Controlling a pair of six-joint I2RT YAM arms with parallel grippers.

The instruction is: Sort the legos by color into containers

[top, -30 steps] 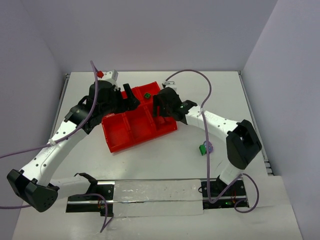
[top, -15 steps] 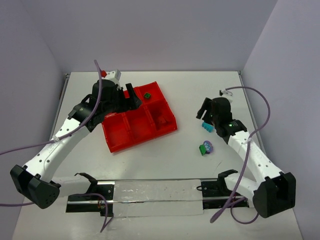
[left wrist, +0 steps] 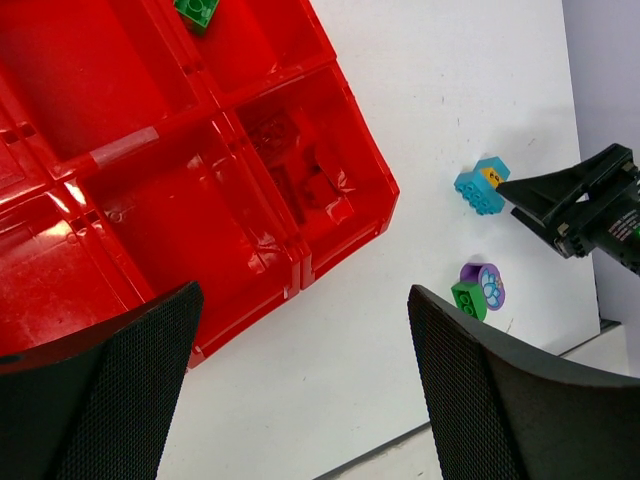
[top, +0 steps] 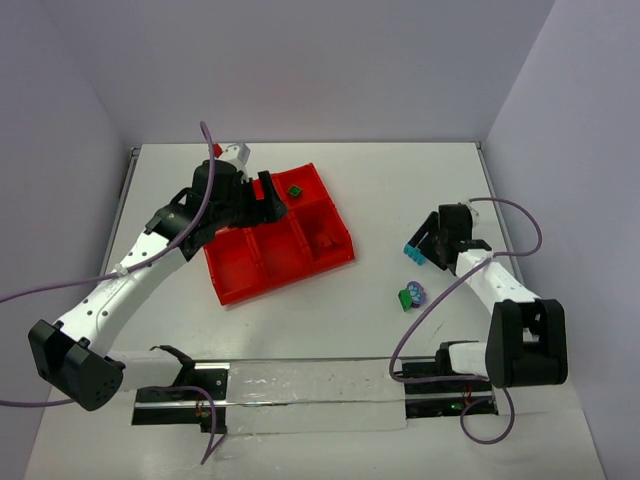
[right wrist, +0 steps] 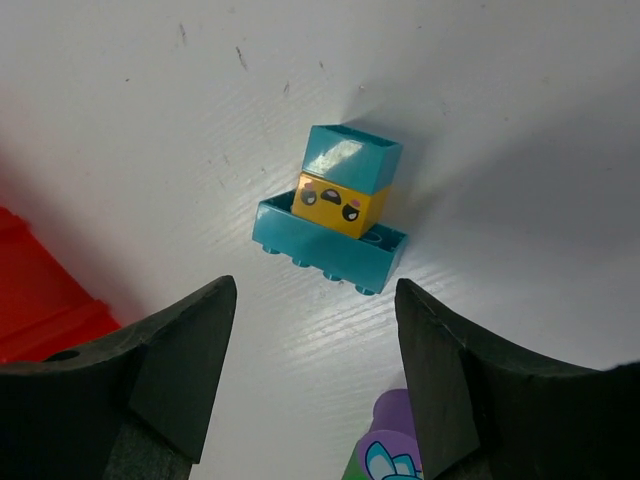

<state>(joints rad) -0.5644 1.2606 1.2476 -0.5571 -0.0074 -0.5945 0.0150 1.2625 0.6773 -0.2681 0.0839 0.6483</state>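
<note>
2 grn legos (left wrist: pixel 196 10) (left wrist: pixel 466 299), 1 purple lego (left wrist: pixel 486 285), 1 teal-yellow stack (left wrist: pixel 481 185), 1 red tray (top: pixel 240 277), 2 arms (top: pixel 110 285) (top: pixel 495 280)

The left arm (top: pixel 120 275) reaches forward, its left gripper (top: pixel 268 195) spread wide. The right arm (top: pixel 495 280) folds low, right gripper (right wrist: pixel 315 290) parted, empty.

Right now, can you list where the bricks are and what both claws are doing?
in the red tray: green brick, far corner compartment; red brick, right-hand compartment
on the table: blue-and-yellow stack; loose green brick beside purple piece
left gripper: open, empty, over the tray
right gripper: open, empty, next to the blue-and-yellow stack
</note>
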